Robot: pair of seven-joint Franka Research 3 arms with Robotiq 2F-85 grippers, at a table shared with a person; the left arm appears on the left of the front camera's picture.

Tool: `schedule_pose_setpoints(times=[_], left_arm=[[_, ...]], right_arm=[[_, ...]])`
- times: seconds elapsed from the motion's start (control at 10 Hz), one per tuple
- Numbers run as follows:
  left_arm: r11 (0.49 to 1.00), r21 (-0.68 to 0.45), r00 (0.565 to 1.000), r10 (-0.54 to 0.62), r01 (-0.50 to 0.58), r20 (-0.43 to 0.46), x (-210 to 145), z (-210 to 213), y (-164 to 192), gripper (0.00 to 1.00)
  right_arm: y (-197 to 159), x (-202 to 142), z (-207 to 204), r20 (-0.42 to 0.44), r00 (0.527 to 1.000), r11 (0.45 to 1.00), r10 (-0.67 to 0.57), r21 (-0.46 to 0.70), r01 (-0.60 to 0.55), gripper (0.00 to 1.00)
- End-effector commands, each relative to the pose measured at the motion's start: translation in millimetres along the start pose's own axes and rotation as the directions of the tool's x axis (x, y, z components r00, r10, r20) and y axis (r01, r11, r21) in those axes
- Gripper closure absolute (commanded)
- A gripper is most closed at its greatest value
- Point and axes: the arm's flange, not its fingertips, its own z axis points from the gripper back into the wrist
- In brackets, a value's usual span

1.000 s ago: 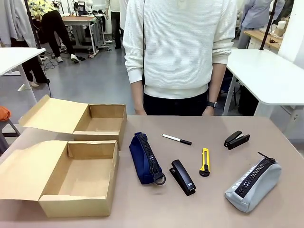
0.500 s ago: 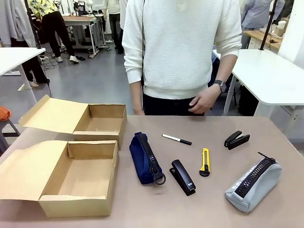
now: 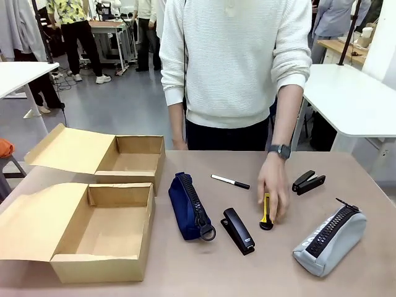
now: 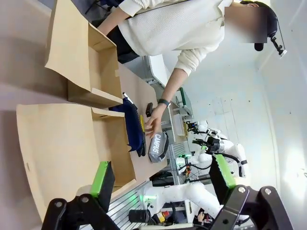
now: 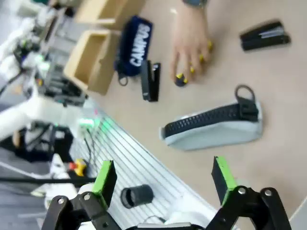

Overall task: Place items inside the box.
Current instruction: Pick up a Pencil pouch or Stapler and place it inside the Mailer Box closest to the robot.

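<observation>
Plainly, the left jaws stand spread wide with nothing between them, facing the open flap and bare inside of the near box (image 4: 62, 143). The right jaws are likewise spread and empty, facing the grey pencil case (image 5: 211, 127), which lies on its side on the table (image 3: 185, 272) with its black zipper up. Just beyond that case a person's hand (image 3: 275, 189) rests with its fingers on the yellow-black cutter (image 3: 266, 218). A black stapler (image 3: 238, 230) lies just beside the cutter toward the boxes, and the navy case (image 3: 189, 204) lies beyond the stapler, near the boxes but apart from them. The white-black marker (image 3: 230, 181) lies on the far side of these, and a second, smaller stapler (image 3: 308, 182) sits past the hand, apart from the grey case. The near box stands at the table's left with its lid folded outward, and a far box (image 3: 133, 162) stands just behind it, lid also open. Both boxes hold nothing.
</observation>
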Motion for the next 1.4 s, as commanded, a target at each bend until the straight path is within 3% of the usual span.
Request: schedule_pose_setpoints(times=[0.0, 0.2, 0.4, 0.6, 0.7, 0.8, 0.9, 1.0, 1.1, 1.2, 1.3], left_arm=[[1.000, -0.020, 1.000, -0.024, 0.024, 0.010, 1, 1, -1, 0.00], [1.000, -0.020, 1.000, -0.024, 0.024, 0.010, 1, 1, -1, 0.00], [1.000, -0.020, 1.000, -0.024, 0.024, 0.010, 1, 1, -1, 0.00], [1.000, -0.020, 1.000, -0.024, 0.024, 0.010, 1, 1, -1, 0.00], [1.000, -0.020, 1.000, -0.024, 0.024, 0.010, 1, 1, -1, 0.00], [1.000, -0.020, 1.000, -0.024, 0.024, 0.010, 1, 1, -1, 0.00], [1.000, -0.020, 1.000, -0.024, 0.024, 0.010, 1, 1, -1, 0.00], [1.000, -0.020, 1.000, -0.024, 0.024, 0.010, 1, 1, -1, 0.00], [1.000, -0.020, 1.000, -0.024, 0.024, 0.010, 1, 1, -1, 0.00], [1.000, -0.020, 1.000, -0.024, 0.024, 0.010, 1, 1, -1, 0.00], [1.000, -0.020, 1.000, -0.024, 0.024, 0.010, 1, 1, -1, 0.00]], right_arm=[[-39, -29, 60, 0.255, 0.966, 0.989, -0.039, 0.151, 0.000, 0.00], [-65, -81, 106, 0.316, 0.948, 0.965, -0.019, 0.255, -0.066, 0.00], [-81, -114, 118, 0.398, 0.911, 0.970, -0.105, 0.243, 0.005, 0.00], [-88, -109, 108, 0.399, 0.908, 0.971, -0.130, 0.238, 0.034, 0.00], [-82, -94, 97, 0.382, 0.920, 0.975, -0.085, 0.223, -0.002, 0.00], [-66, -74, 72, 0.281, 0.959, 0.985, 0.035, 0.155, -0.081, 0.00], [-47, -52, 39, 0.107, 0.975, 0.975, 0.196, 0.089, -0.206, 0.00], [-27, -34, 3, -0.060, 0.936, 0.931, 0.348, 0.139, -0.337, 0.00], [-10, -21, -36, -0.229, 0.849, 0.875, 0.477, 0.220, -0.432, 0.00], [7, -17, -75, -0.414, 0.703, 0.815, 0.578, 0.335, -0.473, 0.00], [15, -18, -93, -0.513, 0.632, 0.813, 0.581, 0.322, -0.486, 0.00]])
